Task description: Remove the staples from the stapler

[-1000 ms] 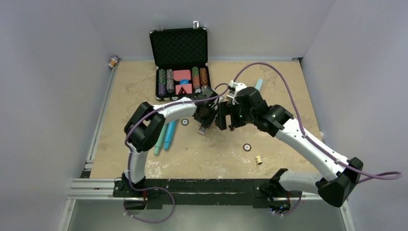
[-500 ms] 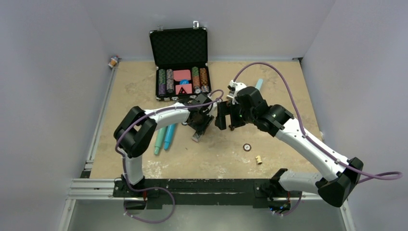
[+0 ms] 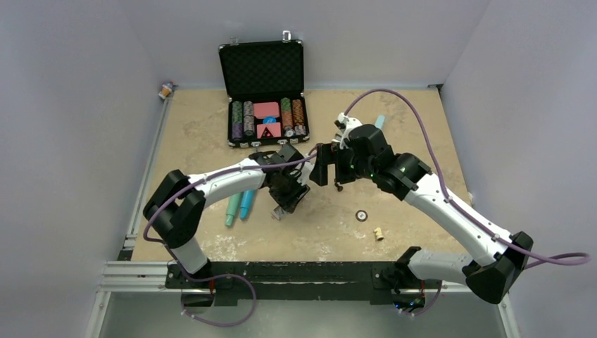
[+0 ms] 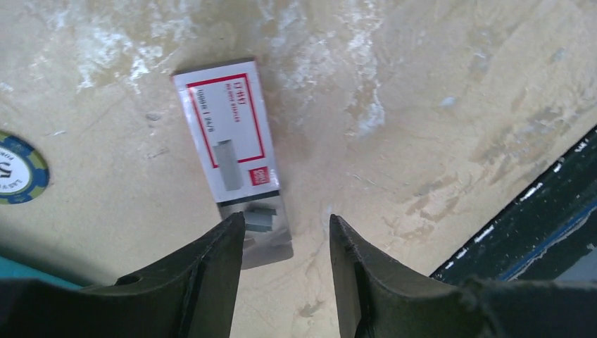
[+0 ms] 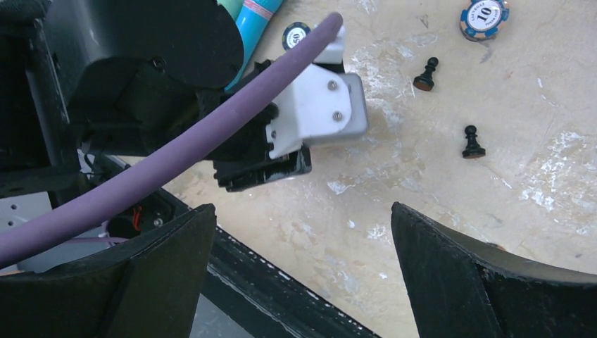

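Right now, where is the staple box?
In the left wrist view, the staple box lies flat on the table just ahead of the left hand, with a blue poker chip at the picture's left edge.

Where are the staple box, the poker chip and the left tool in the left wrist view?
staple box (image 4: 225, 123): left wrist view, on its red-framed label.
poker chip (image 4: 15, 170): left wrist view, on its face at the left edge.
left tool (image 4: 285, 224): left wrist view, midway between its fingertips.
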You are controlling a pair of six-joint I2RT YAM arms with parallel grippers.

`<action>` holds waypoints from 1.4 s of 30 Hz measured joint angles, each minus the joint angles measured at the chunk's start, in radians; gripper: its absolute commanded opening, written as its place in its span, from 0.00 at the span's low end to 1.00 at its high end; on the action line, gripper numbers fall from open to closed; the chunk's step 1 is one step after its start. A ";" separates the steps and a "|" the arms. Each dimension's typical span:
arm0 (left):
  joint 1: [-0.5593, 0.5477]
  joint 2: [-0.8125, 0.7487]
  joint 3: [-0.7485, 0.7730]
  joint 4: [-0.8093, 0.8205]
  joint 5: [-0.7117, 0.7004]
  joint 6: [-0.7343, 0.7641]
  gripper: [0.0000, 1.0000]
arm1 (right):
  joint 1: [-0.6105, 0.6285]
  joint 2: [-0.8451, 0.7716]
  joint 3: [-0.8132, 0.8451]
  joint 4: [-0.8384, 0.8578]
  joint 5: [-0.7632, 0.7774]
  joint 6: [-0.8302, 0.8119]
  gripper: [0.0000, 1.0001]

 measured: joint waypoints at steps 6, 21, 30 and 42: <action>-0.057 0.006 0.006 -0.025 0.023 0.039 0.55 | -0.001 -0.050 -0.027 0.012 0.000 0.028 0.99; -0.004 -0.043 0.103 -0.019 -0.237 -0.284 0.10 | -0.001 -0.203 -0.085 0.001 0.005 0.094 0.99; 0.049 0.112 0.204 -0.105 -0.396 -0.474 0.02 | -0.001 -0.230 -0.096 -0.020 0.005 0.113 0.99; 0.051 0.240 0.192 -0.106 -0.346 -0.582 0.00 | -0.001 -0.312 -0.109 -0.059 0.006 0.127 0.99</action>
